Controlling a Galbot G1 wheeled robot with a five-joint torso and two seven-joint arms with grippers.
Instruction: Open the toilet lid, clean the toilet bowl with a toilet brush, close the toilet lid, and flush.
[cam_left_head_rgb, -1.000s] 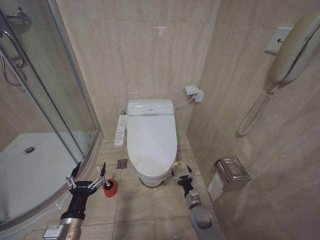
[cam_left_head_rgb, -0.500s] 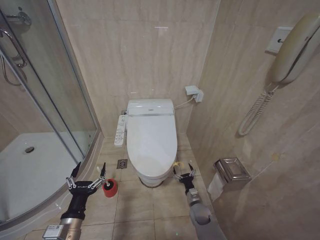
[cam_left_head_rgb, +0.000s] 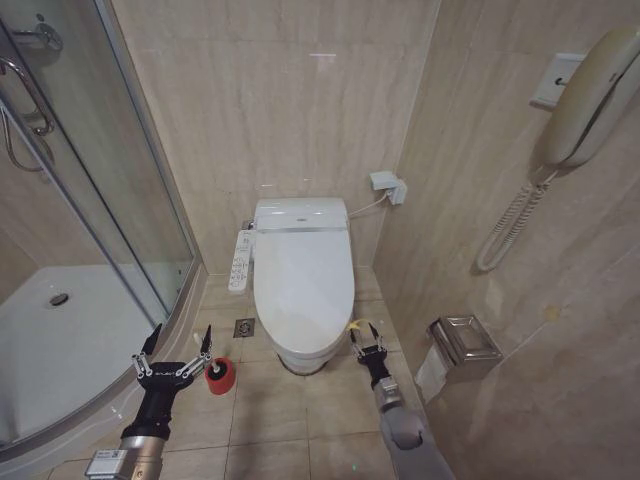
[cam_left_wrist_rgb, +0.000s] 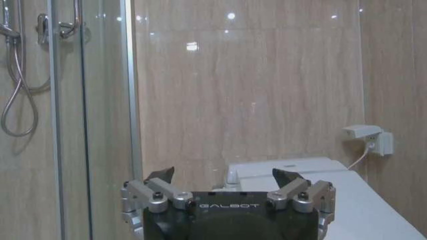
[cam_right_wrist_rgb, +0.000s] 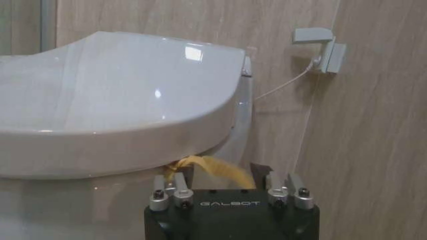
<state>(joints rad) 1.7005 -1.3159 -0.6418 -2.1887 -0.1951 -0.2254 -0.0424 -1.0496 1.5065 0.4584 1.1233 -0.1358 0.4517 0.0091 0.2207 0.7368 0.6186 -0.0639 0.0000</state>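
Observation:
The toilet lid is down flat, so the toilet bowl shows just its white outer front; its inside is hidden. A yellow tab hangs from the lid's front rim. My right gripper is at the lid's front right edge, open, with the tab between its fingers. My left gripper hovers open over the floor to the left. Beside it stands the toilet brush's red holder; the white handle sticks out of it. In the left wrist view the left gripper faces the back wall.
A curved glass shower door and white shower tray close off the left. The side control panel sticks out left of the seat. A floor drain, a paper holder and a wall phone sit nearby.
My right gripper has moved slightly forward to the lid's front right edge, around the yellow tab. The left arm has not moved.

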